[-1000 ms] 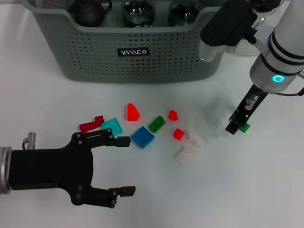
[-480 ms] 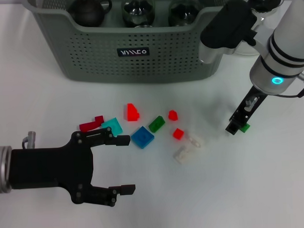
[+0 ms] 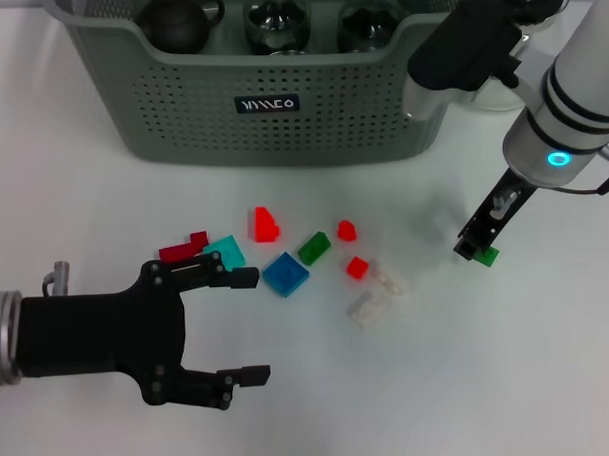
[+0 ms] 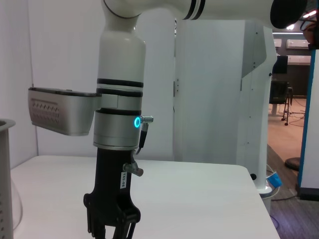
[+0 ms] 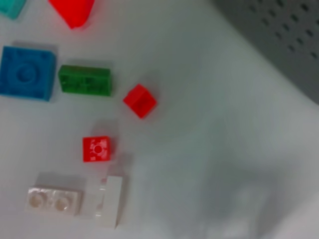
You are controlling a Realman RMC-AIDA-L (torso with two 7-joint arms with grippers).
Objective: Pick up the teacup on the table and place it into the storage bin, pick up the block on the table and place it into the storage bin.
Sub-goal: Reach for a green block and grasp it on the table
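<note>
The grey-green storage bin [image 3: 271,129] stands at the back of the table. No teacup shows on the table. My right gripper [image 3: 469,248] points down at the table on the right, its fingers drawn close on a small green block [image 3: 488,256] that sticks out beside the tips. The left wrist view shows the right arm [image 4: 117,129] upright over the white table. My left gripper [image 3: 253,325] is open at the front left, its far finger near a blue block [image 3: 285,274] and a teal block [image 3: 225,253].
Loose blocks lie mid-table: red ones [image 3: 265,223], a green one [image 3: 313,248], white ones [image 3: 372,298] and a dark red piece [image 3: 182,248]. The right wrist view shows several of them, among them the blue block [image 5: 27,73]. A dark teapot [image 3: 182,17] and two glass vessels sit in the bin.
The right gripper's tips have shifted slightly toward the bin, and the green block has stayed almost where it was. The left arm has barely moved.
</note>
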